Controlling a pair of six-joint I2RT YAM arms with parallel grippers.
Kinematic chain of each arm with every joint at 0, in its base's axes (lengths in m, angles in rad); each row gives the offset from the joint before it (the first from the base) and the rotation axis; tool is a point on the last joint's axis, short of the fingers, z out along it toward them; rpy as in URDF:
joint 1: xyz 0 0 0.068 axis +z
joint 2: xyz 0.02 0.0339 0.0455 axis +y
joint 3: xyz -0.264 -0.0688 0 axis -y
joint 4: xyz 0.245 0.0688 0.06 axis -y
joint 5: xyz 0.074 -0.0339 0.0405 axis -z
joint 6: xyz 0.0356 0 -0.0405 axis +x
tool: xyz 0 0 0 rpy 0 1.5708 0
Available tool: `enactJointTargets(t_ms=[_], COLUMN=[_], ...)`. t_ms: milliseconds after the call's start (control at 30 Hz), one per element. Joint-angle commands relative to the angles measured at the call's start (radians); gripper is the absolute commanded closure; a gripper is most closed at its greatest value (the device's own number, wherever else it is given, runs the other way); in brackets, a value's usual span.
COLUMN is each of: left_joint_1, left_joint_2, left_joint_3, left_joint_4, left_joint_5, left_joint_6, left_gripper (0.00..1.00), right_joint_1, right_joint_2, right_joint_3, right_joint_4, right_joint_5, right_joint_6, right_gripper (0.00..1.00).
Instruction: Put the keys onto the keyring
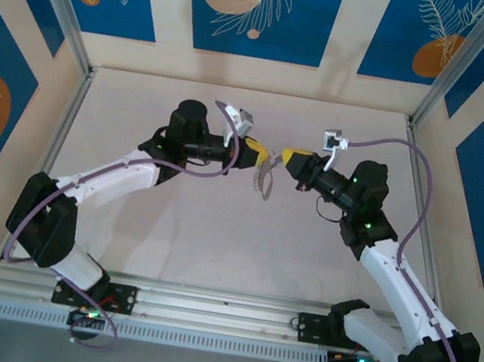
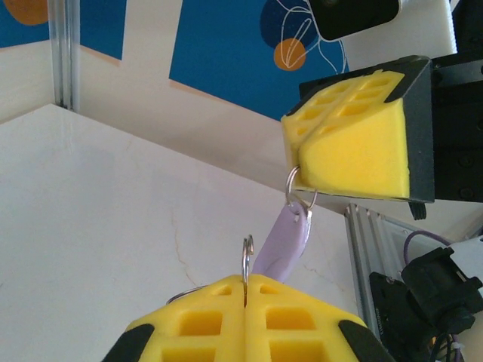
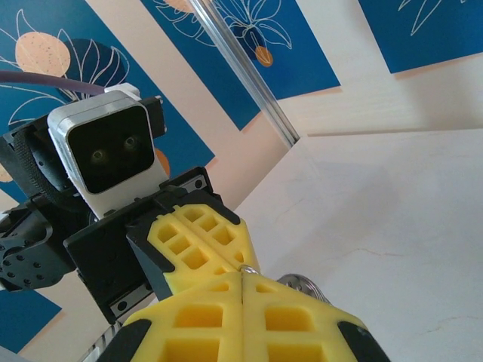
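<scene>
Overhead, the left gripper (image 1: 254,155) and right gripper (image 1: 291,159) meet tip to tip above the middle of the table (image 1: 209,260), and the keyring (image 1: 265,183) and the purple key dangle between them

From the left wrist, the left gripper (image 2: 245,280) has its yellow pads pressed together on a thin wire loop, likely the keyring (image 2: 247,256). Just beside it hangs the purple key (image 2: 283,241); its small ring (image 2: 300,194) is pinched by the right gripper (image 2: 296,170)

From the right wrist, the right gripper (image 3: 241,277) has its pads pressed tight together, with a glint of metal (image 3: 302,285) just beside them

The key looks light and stiff, and its small ring thin and slippery. The flat plastic head seems the surest place to hold
</scene>
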Motion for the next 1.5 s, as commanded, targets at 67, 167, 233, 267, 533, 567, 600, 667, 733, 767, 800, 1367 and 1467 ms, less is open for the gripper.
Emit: enactJointTargets(t_ms=[67, 167, 233, 267, 533, 567, 600, 667, 733, 767, 800, 1367, 1467], left_joint_1=[-0.021, -0.022, -0.023, -0.022, -0.025, -0.024, -0.025, -0.026, -0.027, -0.027, -0.028, -0.029, -0.029], left_joint_2=[0.007, 0.008, 0.012, 0.013, 0.015, 0.014, 0.013, 0.011, 0.008, 0.007, 0.006, -0.013, -0.015], left_joint_3=[0.052, 0.057, 0.059, 0.060, 0.067, 0.066, 0.066, 0.066, 0.067, 0.066, 0.066, 0.051, 0.042], left_joint_4=[-0.020, -0.025, -0.029, -0.030, -0.035, -0.035, -0.035, -0.033, -0.034, -0.035, -0.035, 0.001, 0.024], left_joint_5=[-0.010, -0.012, -0.012, -0.012, -0.009, -0.009, -0.009, -0.009, -0.007, -0.007, -0.007, -0.027, -0.038], left_joint_6=[0.042, 0.047, 0.050, 0.051, 0.058, 0.058, 0.058, 0.059, 0.063, 0.062, 0.064, 0.058, 0.049], left_gripper=[1.00, 1.00, 1.00, 1.00, 1.00, 1.00, 1.00, 1.00, 1.00, 1.00, 1.00, 1.00, 1.00], right_joint_1=[0.019, 0.027, 0.032, 0.036, 0.044, 0.045, 0.045, 0.044, 0.039, 0.036, 0.031, -0.032, -0.032], right_joint_2=[0.021, 0.037, 0.045, 0.049, 0.072, 0.074, 0.077, 0.082, 0.082, 0.082, 0.080, 0.068, 0.072], right_joint_3=[0.044, 0.051, 0.051, 0.052, 0.059, 0.060, 0.063, 0.063, 0.061, 0.059, 0.056, -0.003, -0.008], right_joint_4=[0.024, 0.020, 0.023, 0.023, 0.021, 0.019, 0.016, 0.010, 0.001, 0.000, 0.000, -0.007, -0.005], right_joint_5=[-0.014, -0.014, -0.016, -0.015, -0.010, -0.009, -0.005, 0.002, 0.014, 0.016, 0.020, -0.003, -0.020], right_joint_6=[-0.010, -0.014, -0.015, -0.014, -0.019, -0.020, -0.021, -0.027, -0.032, -0.031, -0.029, -0.001, 0.004], right_gripper=[1.00, 1.00, 1.00, 1.00, 1.00, 1.00, 1.00, 1.00, 1.00, 1.00, 1.00, 1.00, 1.00])
